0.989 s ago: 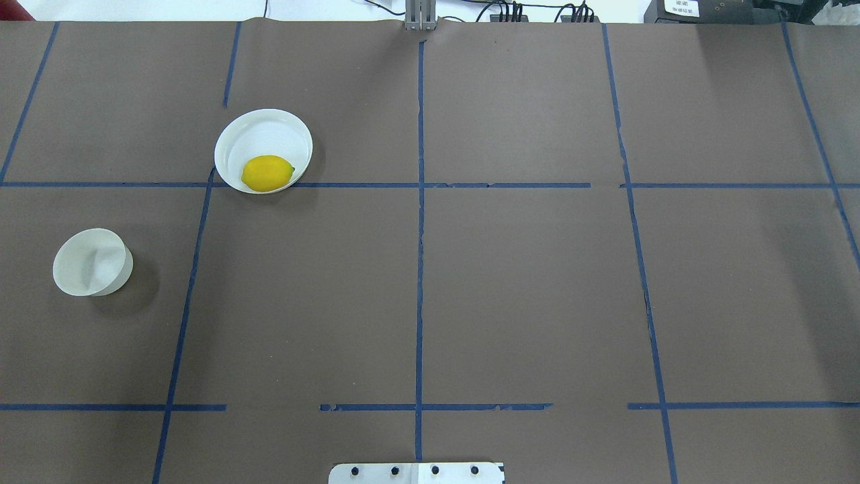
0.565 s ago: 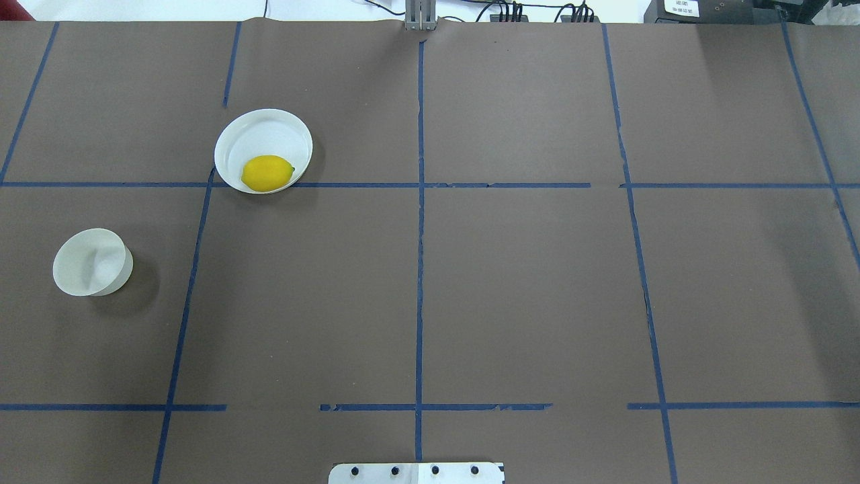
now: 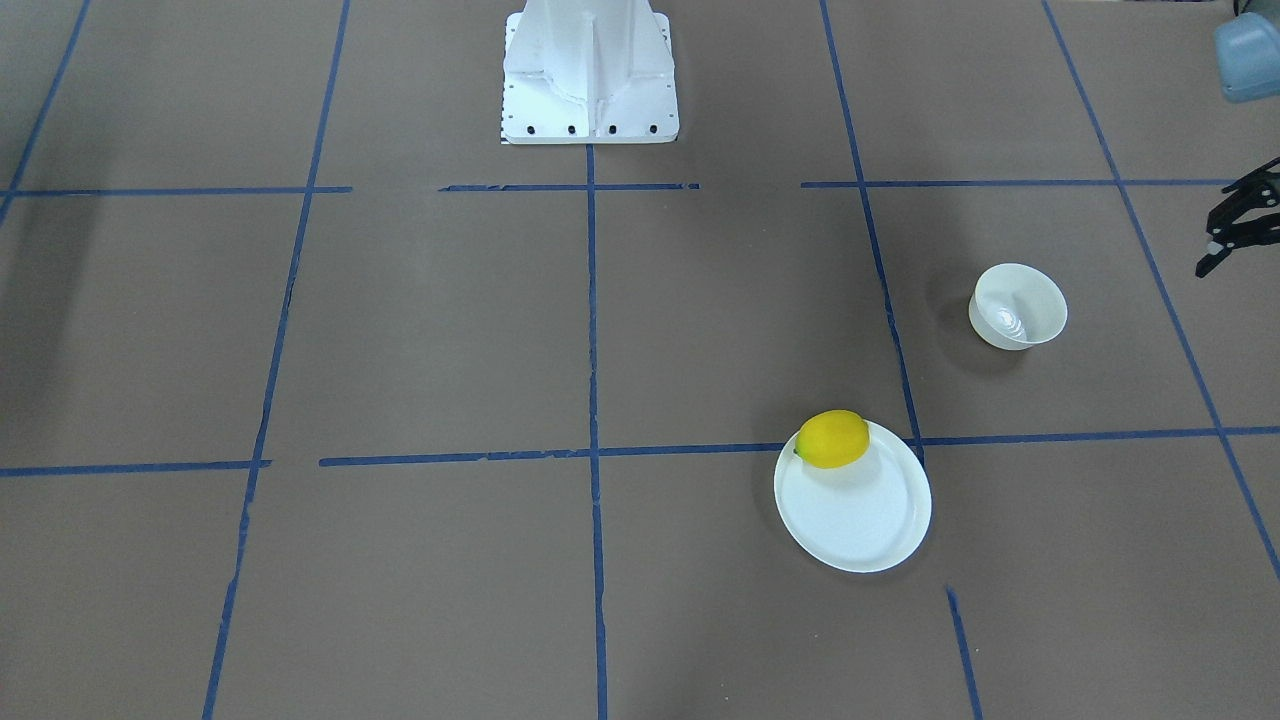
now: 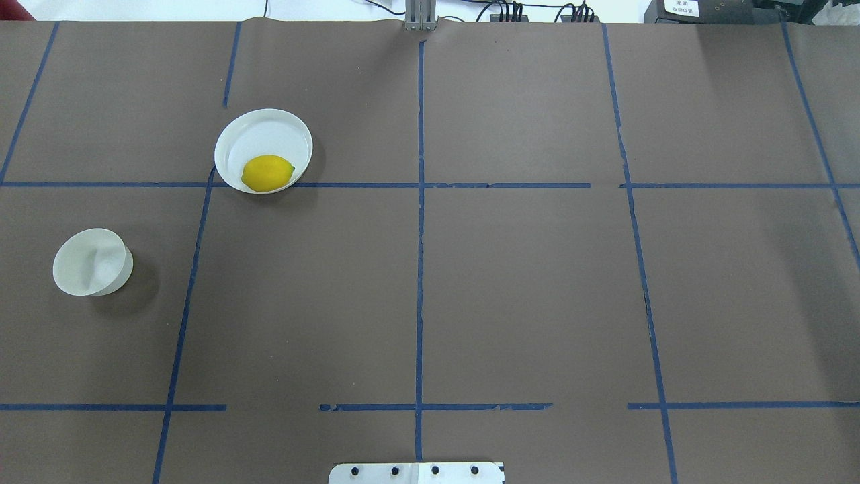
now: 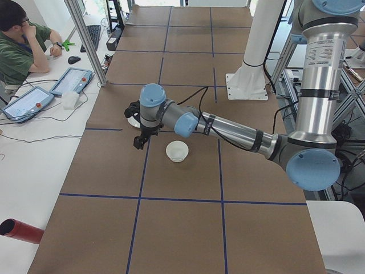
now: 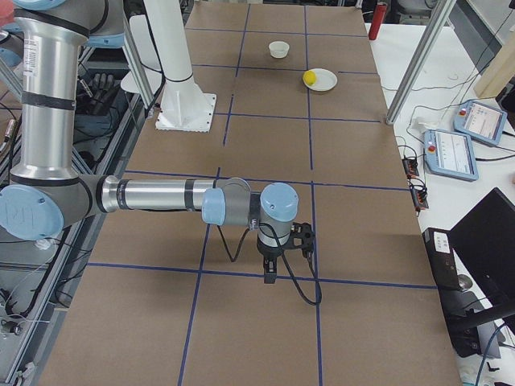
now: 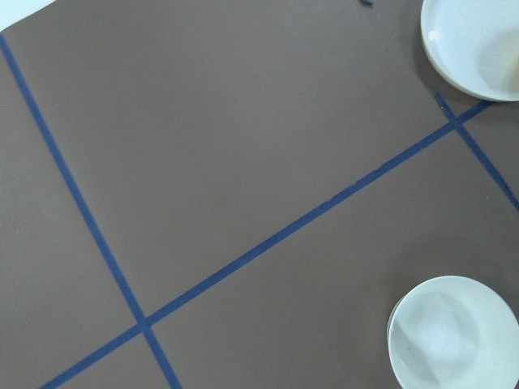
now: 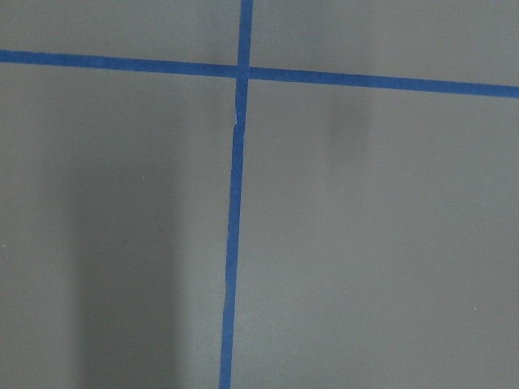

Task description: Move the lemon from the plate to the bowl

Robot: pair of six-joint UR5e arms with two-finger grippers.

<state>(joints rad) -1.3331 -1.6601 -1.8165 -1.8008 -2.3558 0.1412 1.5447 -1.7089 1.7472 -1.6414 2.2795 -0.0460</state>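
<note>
Brown-papered table [image 4: 524,296], a gripper over each end.
The left gripper [image 3: 1208,248] hovers with its fingers spread and empty. The right gripper [image 6: 269,277] hovers open and empty too. The white plate [image 4: 269,134], well apart from the smaller bowl [image 4: 91,262], carries the lemon [image 4: 267,173] at its robot-side rim.

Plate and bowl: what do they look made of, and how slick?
The plate looks like thin disposable plastic or coated paper: flat, matte white, low raised rim. The bowl seems plastic or glazed: glossy inside with a bright reflection. Looks alone cannot settle either.
</note>
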